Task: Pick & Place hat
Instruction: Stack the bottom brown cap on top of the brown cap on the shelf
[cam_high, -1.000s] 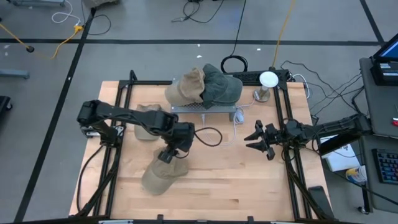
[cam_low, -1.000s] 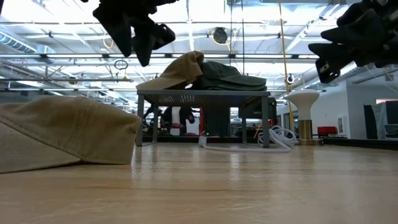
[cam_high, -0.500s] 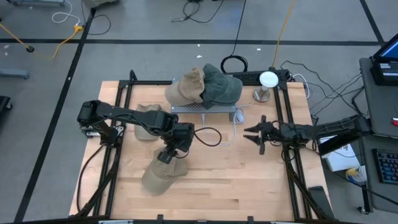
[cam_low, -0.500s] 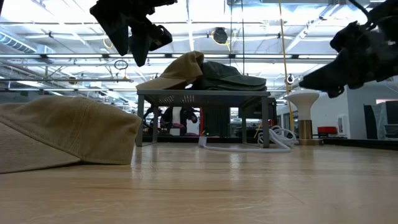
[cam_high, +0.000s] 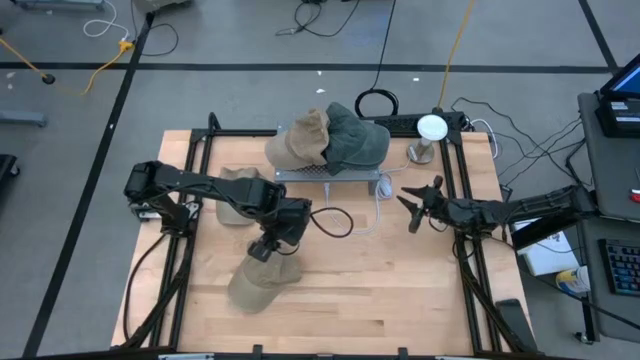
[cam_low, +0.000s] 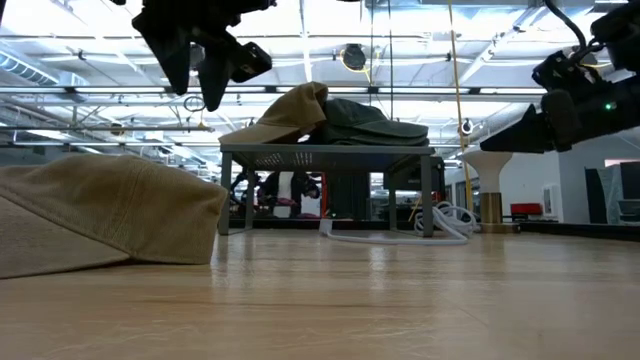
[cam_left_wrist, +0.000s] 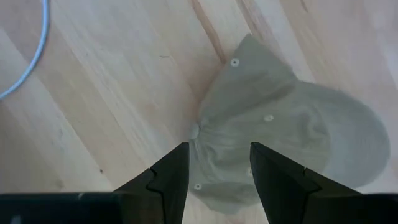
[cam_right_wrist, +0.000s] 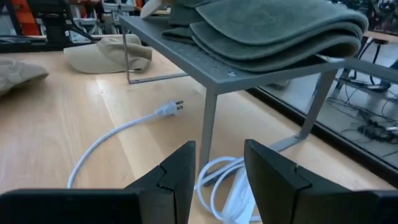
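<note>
A tan hat (cam_high: 262, 283) lies crown up on the wooden table near its front left; it also shows in the low view (cam_low: 100, 215). My left gripper (cam_high: 263, 250) hangs open just above the tan hat (cam_left_wrist: 292, 137), pointing steeply down, its fingers clear of the cloth. My right gripper (cam_high: 409, 209) stands open at the table's right side, roughly level, pointing toward the grey rack (cam_high: 330, 173). On that rack rest a second tan hat (cam_high: 298, 140) and a stack of dark green hats (cam_high: 357, 140).
A third tan hat (cam_high: 236, 196) lies on the table under my left arm. A white cable with a plug (cam_right_wrist: 124, 134) lies in front of the rack. A white round-topped stand (cam_high: 430, 132) sits at the far right.
My right gripper has rolled and turned from pointing toward the table's near left to lying about level, facing the rack, and has sunk a little. My left gripper has barely moved above the tan hat. No hat has moved.
</note>
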